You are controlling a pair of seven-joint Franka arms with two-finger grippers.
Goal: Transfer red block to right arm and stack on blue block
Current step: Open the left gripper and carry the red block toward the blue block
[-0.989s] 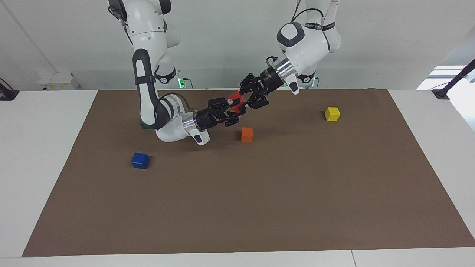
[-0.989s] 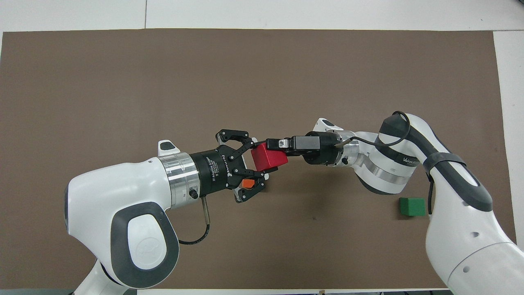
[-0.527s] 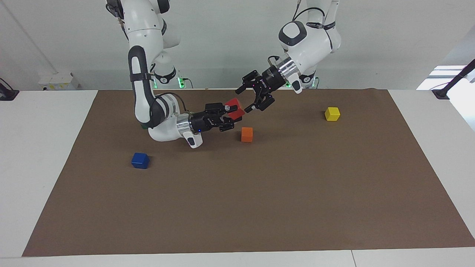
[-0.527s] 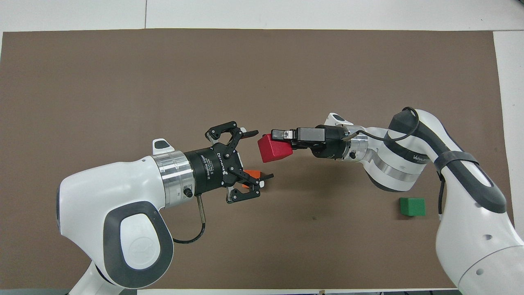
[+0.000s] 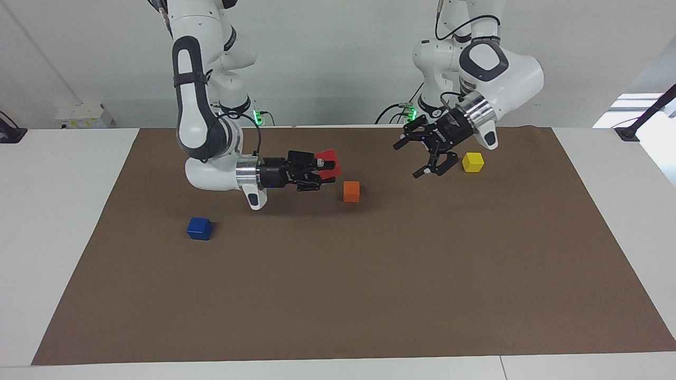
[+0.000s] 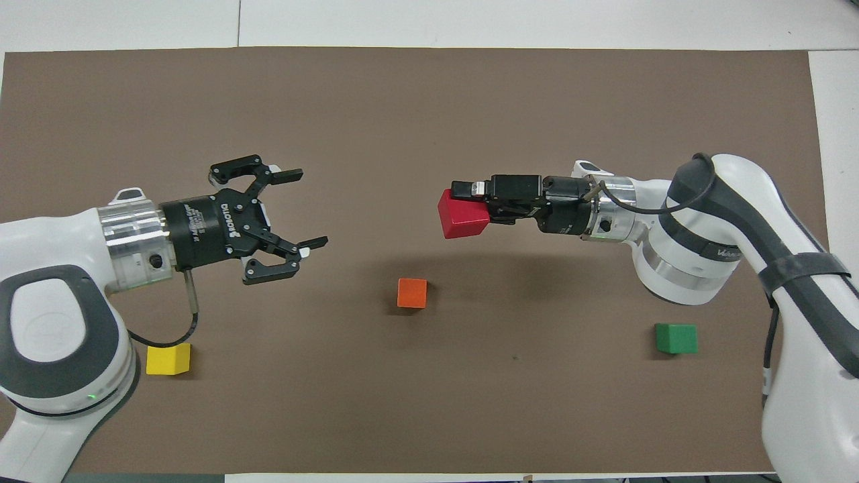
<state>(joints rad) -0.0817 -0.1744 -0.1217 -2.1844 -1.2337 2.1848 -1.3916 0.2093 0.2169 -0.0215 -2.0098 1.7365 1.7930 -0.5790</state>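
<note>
Red block held up in the air, clamped between the closed fingers of the right gripper, over the brown mat just beside the orange block: handover done, stacking not yet. Blue block bare on the mat toward the right arm's end, farther from the robots than the orange block, nothing on top. Left gripper empty, jaws spread wide, up beside the yellow block.

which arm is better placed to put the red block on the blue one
The right arm. Its claw is shut on the red block, and the blue block lies toward its end of the table. The left claw is open and empty, beside the yellow block.
</note>
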